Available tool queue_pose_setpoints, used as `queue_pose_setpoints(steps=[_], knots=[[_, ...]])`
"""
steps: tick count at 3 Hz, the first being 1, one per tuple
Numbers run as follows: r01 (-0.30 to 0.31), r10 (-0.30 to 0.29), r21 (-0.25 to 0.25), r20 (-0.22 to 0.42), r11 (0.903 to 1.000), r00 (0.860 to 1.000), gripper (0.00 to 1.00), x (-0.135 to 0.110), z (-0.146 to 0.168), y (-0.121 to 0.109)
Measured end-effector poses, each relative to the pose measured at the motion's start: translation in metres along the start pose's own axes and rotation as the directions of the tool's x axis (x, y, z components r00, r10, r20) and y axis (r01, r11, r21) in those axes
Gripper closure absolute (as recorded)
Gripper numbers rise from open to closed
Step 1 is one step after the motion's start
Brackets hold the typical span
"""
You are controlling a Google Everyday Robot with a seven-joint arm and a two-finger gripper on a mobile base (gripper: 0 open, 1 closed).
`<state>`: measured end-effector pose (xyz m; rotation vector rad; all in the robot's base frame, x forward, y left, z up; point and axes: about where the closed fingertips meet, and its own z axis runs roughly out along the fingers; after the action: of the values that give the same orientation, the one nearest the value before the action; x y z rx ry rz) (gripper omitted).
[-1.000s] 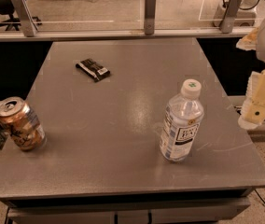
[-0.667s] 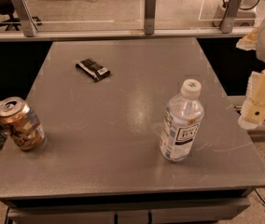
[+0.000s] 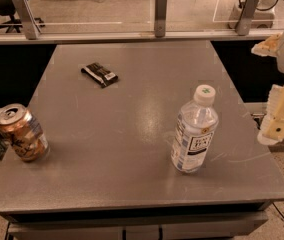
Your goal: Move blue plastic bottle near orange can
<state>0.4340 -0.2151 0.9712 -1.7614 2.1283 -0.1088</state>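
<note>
The blue plastic bottle (image 3: 194,132) stands upright on the right side of the grey table (image 3: 132,114), with a white cap and a white-and-dark label. The orange can (image 3: 22,133) stands at the table's left edge, far from the bottle. My gripper (image 3: 281,113) hangs at the frame's right edge, beyond the table's right side and to the right of the bottle, apart from it and holding nothing.
A flat black wrapper (image 3: 99,74) lies on the far left part of the table. A glass barrier with metal posts (image 3: 160,13) runs along the table's far edge. The floor shows beyond it.
</note>
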Motion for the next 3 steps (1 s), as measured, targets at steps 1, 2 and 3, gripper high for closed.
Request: queue_pose_setpoints(steps=[1, 2, 3], knots=[[0.001, -0.006, -0.053, -0.083, 0.9986, 0.997, 0.0, 0.001, 0.02, 0.0], [-0.021, 0.015, -0.049, -0.129, 0.9986, 0.991, 0.0, 0.006, 0.017, 0.001], [-0.018, 0.018, -0.038, -0.007, 0.9991, 1.0, 0.0, 0.025, 0.019, -0.014]])
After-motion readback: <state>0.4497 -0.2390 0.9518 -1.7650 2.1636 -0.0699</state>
